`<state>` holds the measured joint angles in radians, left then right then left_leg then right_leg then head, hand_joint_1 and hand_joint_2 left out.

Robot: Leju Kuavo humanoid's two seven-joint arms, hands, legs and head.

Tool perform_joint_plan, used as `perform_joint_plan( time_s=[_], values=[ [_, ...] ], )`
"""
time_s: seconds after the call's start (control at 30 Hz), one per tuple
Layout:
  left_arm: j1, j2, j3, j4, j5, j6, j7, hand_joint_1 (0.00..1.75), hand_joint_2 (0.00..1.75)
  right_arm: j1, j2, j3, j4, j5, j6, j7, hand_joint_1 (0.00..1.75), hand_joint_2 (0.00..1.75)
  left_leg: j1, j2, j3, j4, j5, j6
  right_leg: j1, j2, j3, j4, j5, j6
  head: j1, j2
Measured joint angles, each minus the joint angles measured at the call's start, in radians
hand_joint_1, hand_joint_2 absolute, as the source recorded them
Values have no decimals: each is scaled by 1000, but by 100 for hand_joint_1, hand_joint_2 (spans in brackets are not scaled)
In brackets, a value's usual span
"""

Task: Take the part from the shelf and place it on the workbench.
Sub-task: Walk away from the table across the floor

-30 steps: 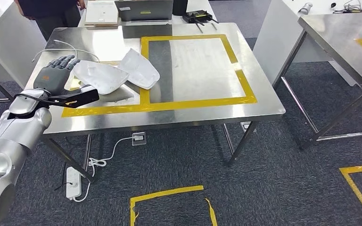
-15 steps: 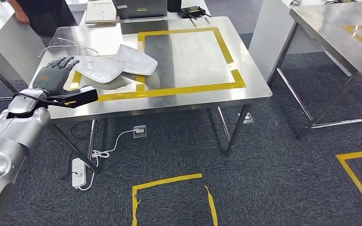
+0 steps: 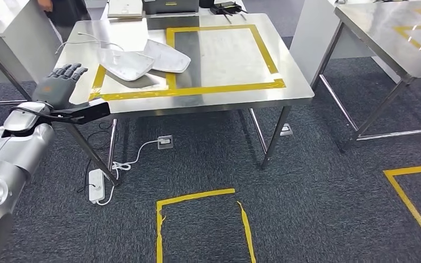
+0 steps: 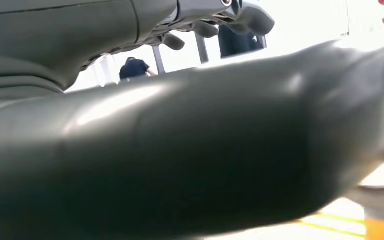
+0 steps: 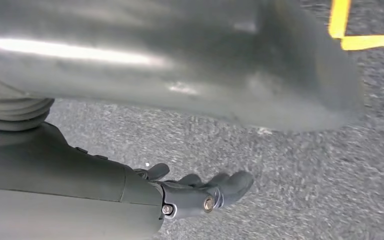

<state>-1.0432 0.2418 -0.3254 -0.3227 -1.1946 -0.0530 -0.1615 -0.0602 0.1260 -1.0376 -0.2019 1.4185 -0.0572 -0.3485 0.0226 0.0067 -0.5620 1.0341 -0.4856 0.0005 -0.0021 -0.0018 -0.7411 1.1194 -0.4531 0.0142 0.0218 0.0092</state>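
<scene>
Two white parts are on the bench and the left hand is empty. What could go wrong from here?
The upper white part overlaps the second part and straddles the yellow tape, so a nudge may shift both. The raised left hand hovers by the workbench corner and might clip it. A power strip and cable lie underfoot.

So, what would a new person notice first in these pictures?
Probably the two white curved plastic shell parts, overlapping on the steel workbench across the yellow tape rectangle. Next, the robot's dark left hand, with its fingers spread and holding nothing, raised beside the bench's near left corner.
</scene>
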Motion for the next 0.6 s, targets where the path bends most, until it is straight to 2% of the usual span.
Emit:
perform_joint_plan(
  time_s=[0.03, 0.07, 0.1, 0.13, 0.17, 0.2, 0.27, 0.3, 0.33, 0.4, 0.43, 0.47, 0.5, 0.53, 0.57, 0.6],
  values=[
    [1, -1, 0, 0, 0, 0, 0, 0, 0, 0, 0, 0, 0, 0, 0, 0, 0, 0, 1, -1, -17, 0, 14, 1, -2, 0, -15, 64, -55, 6, 3, 0],
    [2, -1, 0, 0, 0, 0, 1, 0, 0, -1, 0, 0, 0, 1, 0, 0, 0, 0, 1, -1, -33, 0, 27, 0, -5, 0, -26, 128, -90, 10, 4, 0],
    [4, -1, 0, 0, 0, 0, 1, 0, 0, -1, 0, 0, 0, 2, 0, 0, 0, 0, 2, -1, -51, 1, 41, -2, -7, 0, -27, 177, -102, 13, 5, 0],
    [6, -1, 0, 0, 0, 0, 1, 0, 0, -2, 0, 0, 0, 3, 0, 0, 0, 0, 4, -1, -68, 2, 54, -5, -9, 0, -15, 198, -90, 15, 6, 0],
    [7, 0, 0, 0, -1, 0, 1, 0, 0, -2, 0, 0, 0, 4, 0, 0, 0, 0, 6, -1, -84, 3, 66, -9, -11, 0, 14, 185, -64, 16, 7, 0],
    [9, 0, 0, 0, -1, 0, 1, 0, 0, -2, 0, 0, 0, 5, 0, 0, 0, 0, 8, -1, -97, 4, 77, -14, -12, 0, 60, 138, -42, 16, 8, 0],
    [9, 2, 0, -3, -1, 0, 0, 0, 0, -7, 0, 0, 0, 6, 0, 0, 0, 0, 10, -1, -115, 4, 97, -27, -11, 3, 166, -1, -50, 10, 11, 0],
    [9, 2, 1, -4, -1, 0, -1, 0, 0, -8, 0, 0, 0, 6, 0, 0, 0, 0, 10, -1, -117, 3, 105, -35, -8, 5, 200, -52, -65, 2, 12, 0],
    [9, 2, 1, -4, -1, 0, -1, 0, 0, -10, 0, 0, 0, 6, 0, 0, 0, 0, 10, 0, -117, -1, 115, -43, -4, 7, 214, -79, -77, -7, 12, 0],
    [9, 2, 1, -3, -1, 1, -2, 0, 0, -9, 0, 0, 0, 5, -1, 0, 0, 0, 12, 1, -117, -10, 129, -57, -1, 7, 206, -86, -64, -27, 12, 0],
    [10, 3, 2, -2, -1, 1, -3, 0, 0, -10, 0, 0, 0, 5, -1, 0, 0, 0, 12, 0, -123, -3, 116, -61, -2, 5, 198, -88, -52, -36, 11, 0],
    [10, 4, 3, -2, -1, 2, -4, 0, 0, -10, 0, 0, 0, 5, -1, 0, 0, 0, 13, -1, -134, 20, 86, -64, -4, 3, 187, -92, -39, -46, 8, 0],
    [11, 5, 4, -1, 0, 3, -6, 0, 0, -10, 0, 0, 0, 5, -1, 0, 0, 0, 12, -2, -149, 64, 39, -65, -4, 2, 175, -94, -26, -53, 4, 0],
    [11, 6, 6, -1, 0, 4, -8, 0, 0, -10, 0, 0, 0, 6, -1, 0, 0, 0, 10, -2, -164, 125, -14, -65, -2, 1, 161, -94, -14, -58, 0, 0],
    [13, 7, 7, -1, 1, 5, -10, 0, 0, -10, 0, 0, 0, 6, -2, -1, 0, 0, 8, -2, -177, 192, -53, -65, 2, 1, 145, -94, -2, -62, -4, 0],
    [16, 8, 8, 0, 1, 6, -12, 0, 0, -10, 0, 0, 0, 6, -2, -1, 0, 0, 5, -3, -182, 248, -71, -64, 5, 1, 129, -93, 10, -64, -6, 0]
  ],
)
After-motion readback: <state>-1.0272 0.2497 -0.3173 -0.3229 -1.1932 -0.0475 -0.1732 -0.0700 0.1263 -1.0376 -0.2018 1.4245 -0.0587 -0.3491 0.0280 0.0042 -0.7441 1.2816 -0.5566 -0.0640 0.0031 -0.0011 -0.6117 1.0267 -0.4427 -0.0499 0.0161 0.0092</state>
